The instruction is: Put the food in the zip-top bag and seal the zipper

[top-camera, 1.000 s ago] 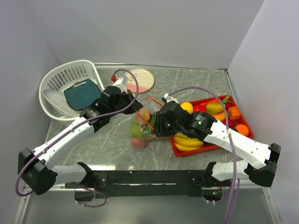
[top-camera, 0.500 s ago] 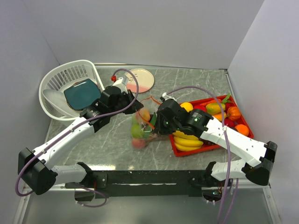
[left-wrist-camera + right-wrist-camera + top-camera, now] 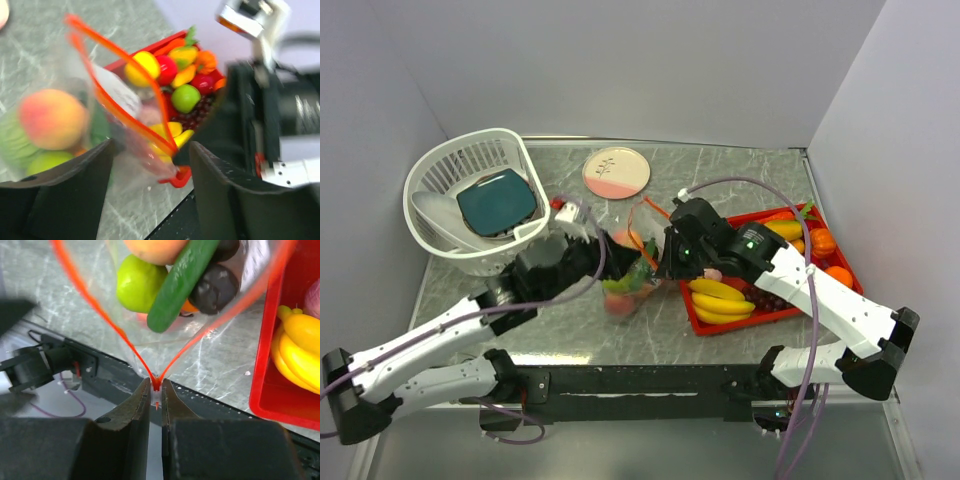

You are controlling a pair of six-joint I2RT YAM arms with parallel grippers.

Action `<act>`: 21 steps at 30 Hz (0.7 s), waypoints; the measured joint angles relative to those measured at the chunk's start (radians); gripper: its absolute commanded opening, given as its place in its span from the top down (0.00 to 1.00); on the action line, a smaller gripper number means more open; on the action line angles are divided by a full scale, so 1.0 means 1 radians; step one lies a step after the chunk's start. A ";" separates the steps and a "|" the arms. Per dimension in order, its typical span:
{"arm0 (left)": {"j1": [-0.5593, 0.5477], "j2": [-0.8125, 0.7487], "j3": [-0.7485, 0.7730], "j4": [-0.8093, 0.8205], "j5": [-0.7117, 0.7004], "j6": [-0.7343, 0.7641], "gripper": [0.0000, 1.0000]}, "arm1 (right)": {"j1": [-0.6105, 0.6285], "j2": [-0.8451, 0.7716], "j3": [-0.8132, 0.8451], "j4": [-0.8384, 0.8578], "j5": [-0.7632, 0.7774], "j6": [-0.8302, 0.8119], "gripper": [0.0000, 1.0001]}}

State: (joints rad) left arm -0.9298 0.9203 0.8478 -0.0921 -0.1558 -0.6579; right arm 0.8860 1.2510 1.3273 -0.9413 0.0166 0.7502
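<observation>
Partly loaded, the bag [image 3: 620, 290] rested on the counter [image 3: 560, 170] with several food [image 3: 52, 119] pieces inside; more lay in the tray [image 3: 696, 320]. Right jaws pinched the end of the unsealed zipper [image 3: 156, 383]; left jaws stood wide, holding nothing.

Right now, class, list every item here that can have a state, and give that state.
zip-top bag: mouth open, fruit inside
zipper: unsealed, one end pinched
right gripper: shut on zipper
left gripper: open, fingers either side of the bag
red tray: holding bananas and other fruit
white basket: holding a teal dish
</observation>
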 measured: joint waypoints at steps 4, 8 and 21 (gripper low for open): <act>-0.175 -0.094 -0.118 0.124 -0.145 0.092 0.47 | -0.004 0.020 0.073 -0.033 -0.011 0.009 1.00; -0.314 -0.075 -0.181 0.192 -0.296 0.180 0.51 | -0.014 0.044 0.101 -0.052 -0.039 0.023 1.00; -0.504 0.074 -0.205 0.359 -0.656 0.332 0.46 | -0.025 0.081 0.135 -0.095 -0.108 0.058 1.00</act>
State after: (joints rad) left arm -1.4342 0.9943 0.6430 0.2665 -0.8116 -0.3256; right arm 0.8608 1.3323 1.4628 -1.0367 -0.0917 0.8082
